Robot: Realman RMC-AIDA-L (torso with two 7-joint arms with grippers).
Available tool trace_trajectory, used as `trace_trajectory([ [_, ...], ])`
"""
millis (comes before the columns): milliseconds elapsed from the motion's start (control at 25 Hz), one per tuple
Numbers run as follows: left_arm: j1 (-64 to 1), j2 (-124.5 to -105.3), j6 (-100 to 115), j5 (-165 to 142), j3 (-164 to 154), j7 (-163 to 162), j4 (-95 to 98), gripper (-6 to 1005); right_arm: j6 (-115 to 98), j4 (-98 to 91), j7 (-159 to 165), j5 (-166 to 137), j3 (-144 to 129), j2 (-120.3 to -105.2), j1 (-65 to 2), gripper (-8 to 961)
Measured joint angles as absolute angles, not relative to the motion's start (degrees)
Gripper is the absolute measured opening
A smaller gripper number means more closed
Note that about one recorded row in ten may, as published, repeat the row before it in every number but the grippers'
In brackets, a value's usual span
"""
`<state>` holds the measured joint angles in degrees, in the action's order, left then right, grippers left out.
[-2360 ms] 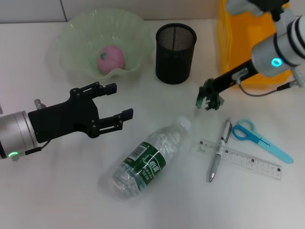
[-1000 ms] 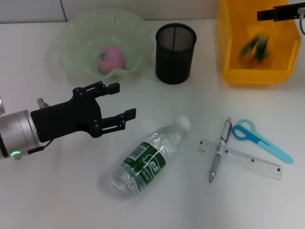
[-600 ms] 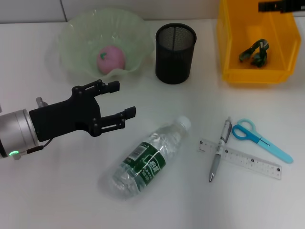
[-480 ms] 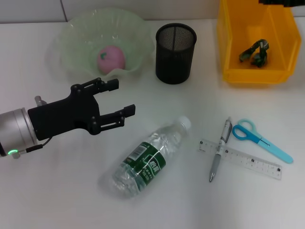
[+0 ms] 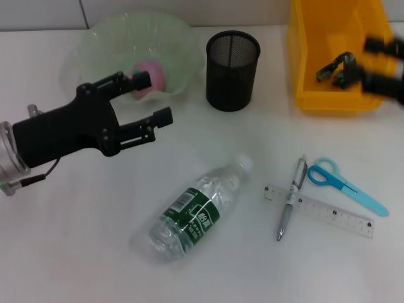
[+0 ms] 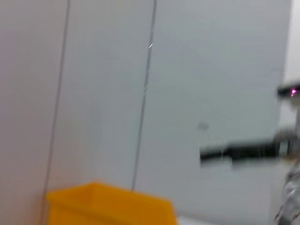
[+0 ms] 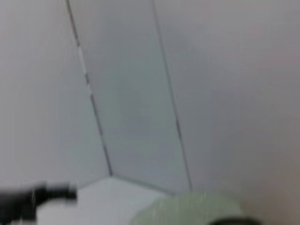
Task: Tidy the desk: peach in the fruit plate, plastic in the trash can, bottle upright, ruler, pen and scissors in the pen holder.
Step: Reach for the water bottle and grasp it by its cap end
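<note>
Left end effector (image 5: 149, 98) spread wide nr fruit plate (image 5: 95, 44); right end effector (image 5: 385, 66) over trash can (image 5: 303, 69), grip unclear. Could roll water bottle (image 5: 192, 211) w/ off-centre grab.

The white tabletop (image 5: 76, 252) carries a pale green fruit plate (image 5: 101, 57), a black mesh pen holder (image 5: 233, 62) and a yellow trash can (image 5: 303, 76) along its far edge. Nearer the middle a water bottle (image 5: 197, 209) lies on its side; right of it lie a pen (image 5: 290, 199), a clear ruler (image 5: 328, 212) and blue scissors (image 5: 344, 184).

white desk (image 5: 76, 252), panelled grey wall (image 6: 103, 93)
</note>
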<state>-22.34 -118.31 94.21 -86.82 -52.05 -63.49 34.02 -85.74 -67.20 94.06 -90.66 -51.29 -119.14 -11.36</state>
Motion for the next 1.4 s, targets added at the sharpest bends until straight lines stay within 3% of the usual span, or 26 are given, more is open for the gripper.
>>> trace_trajectory([
  [360,-22.15,-118.73,90.7,-84.57,-59.83,-87.24,49.9,728,-95.05,-51.65,78.15,-100.1,-39.6,-118.5,-10.76,795],
  [720,-18.67,-118.67,67.85,-102.76,-86.08,-119.79,78.6,723,-94.49,-50.66,76.08,-108.39,-36.82,-118.4,-11.13,794],
  [920,-19.16,-118.68,66.67,-107.3,-89.32,-125.66,81.92,720,-93.17,-50.62,75.78,-109.09,-36.79,-118.45,-10.98,794],
  [1080,-27.79,-119.06,65.17,-130.65,-102.85,-152.1,87.3,717,-92.29,-50.59,75.7,-109.16,-36.76,-118.72,-11.01,794],
  [1400,-32.85,-119.18,62.42,-135.45,-107.3,-157.84,81.42,712,-92.3,-50.39,74.43,-109.32,-37.15,-118.86,-11.26,794],
])
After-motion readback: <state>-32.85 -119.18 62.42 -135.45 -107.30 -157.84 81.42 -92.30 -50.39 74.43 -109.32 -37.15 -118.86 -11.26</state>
